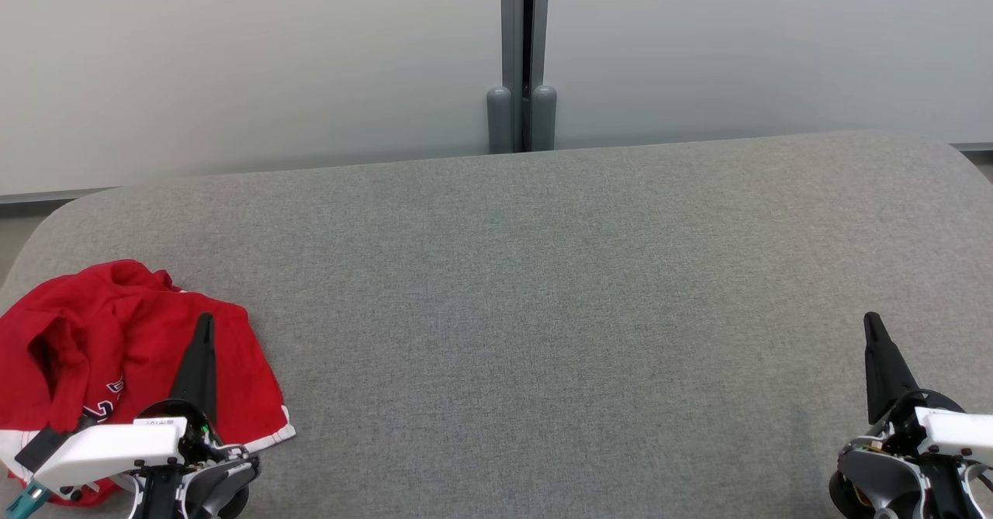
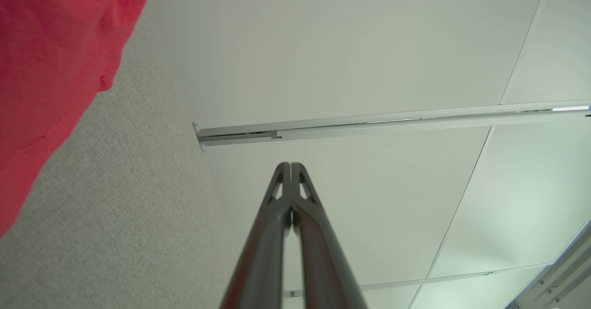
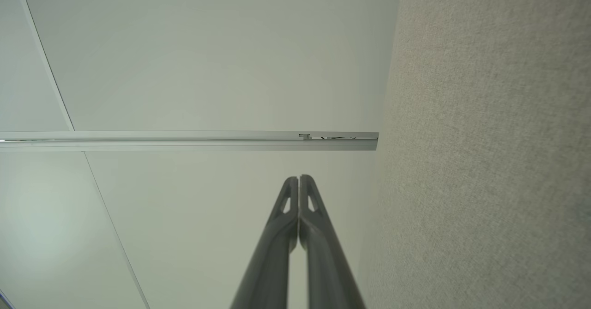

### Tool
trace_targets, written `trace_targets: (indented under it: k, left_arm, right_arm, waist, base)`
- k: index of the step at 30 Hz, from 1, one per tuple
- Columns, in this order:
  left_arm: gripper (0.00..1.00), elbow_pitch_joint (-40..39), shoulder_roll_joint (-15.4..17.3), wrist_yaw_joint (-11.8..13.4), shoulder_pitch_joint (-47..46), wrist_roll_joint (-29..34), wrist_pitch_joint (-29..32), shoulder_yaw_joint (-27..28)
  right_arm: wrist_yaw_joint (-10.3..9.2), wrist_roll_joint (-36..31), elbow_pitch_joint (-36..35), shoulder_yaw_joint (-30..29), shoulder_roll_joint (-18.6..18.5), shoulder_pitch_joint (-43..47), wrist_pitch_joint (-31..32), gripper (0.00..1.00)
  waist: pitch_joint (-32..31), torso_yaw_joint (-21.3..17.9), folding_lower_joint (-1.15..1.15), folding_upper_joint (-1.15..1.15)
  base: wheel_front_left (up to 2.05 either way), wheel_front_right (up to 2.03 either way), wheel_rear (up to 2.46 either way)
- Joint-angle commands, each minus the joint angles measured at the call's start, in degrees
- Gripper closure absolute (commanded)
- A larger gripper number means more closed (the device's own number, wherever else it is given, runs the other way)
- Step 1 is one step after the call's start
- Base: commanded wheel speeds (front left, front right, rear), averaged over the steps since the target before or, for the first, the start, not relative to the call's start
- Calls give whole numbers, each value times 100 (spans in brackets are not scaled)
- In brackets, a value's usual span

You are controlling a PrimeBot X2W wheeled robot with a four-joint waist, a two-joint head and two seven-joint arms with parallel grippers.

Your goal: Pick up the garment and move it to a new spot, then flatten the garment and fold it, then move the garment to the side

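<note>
Red garment beside left tool; that tool and right tool each pressed together, empty.

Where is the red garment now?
In the head view, the red garment lies crumpled at the near left corner of the grey surface, by the left gripper.

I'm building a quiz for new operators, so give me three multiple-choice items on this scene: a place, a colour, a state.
1. Where does the garment lie on the grey surface? A. near left corner B. centre C. far right edge
2. What colour is most of the garment? A. blue B. red C. green
3. How do the left claw and right claw stand? A. both open B. one open C. both shut
Answers: A, it is bunched at the head view's lower left; B, red cloth with a white hem; C, each wrist view shows tips pressed together.
</note>
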Motion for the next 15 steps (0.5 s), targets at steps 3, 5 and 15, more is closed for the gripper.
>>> trace_targets:
  k: [3,5,15]
  left_arm:
    - [100,-12,22,-32,-70,-3,15,11]
    - [100,-12,22,-32,-70,-3,15,11]
    - [0,92,-63,1,222,37,-134,-65]
  right_arm:
    - [2,-16,-19,3,-6,-51,12,100]
    - [2,-16,-19,3,-6,-51,12,100]
    - [-1,-81,98,93,50,173,-130,0]
  waist:
    - [0,0,0,0]
    - [0,0,0,0]
    - [5,-1,0,0]
  base:
    - [0,0,0]
    - [0,0,0]
    - [0,0,0]
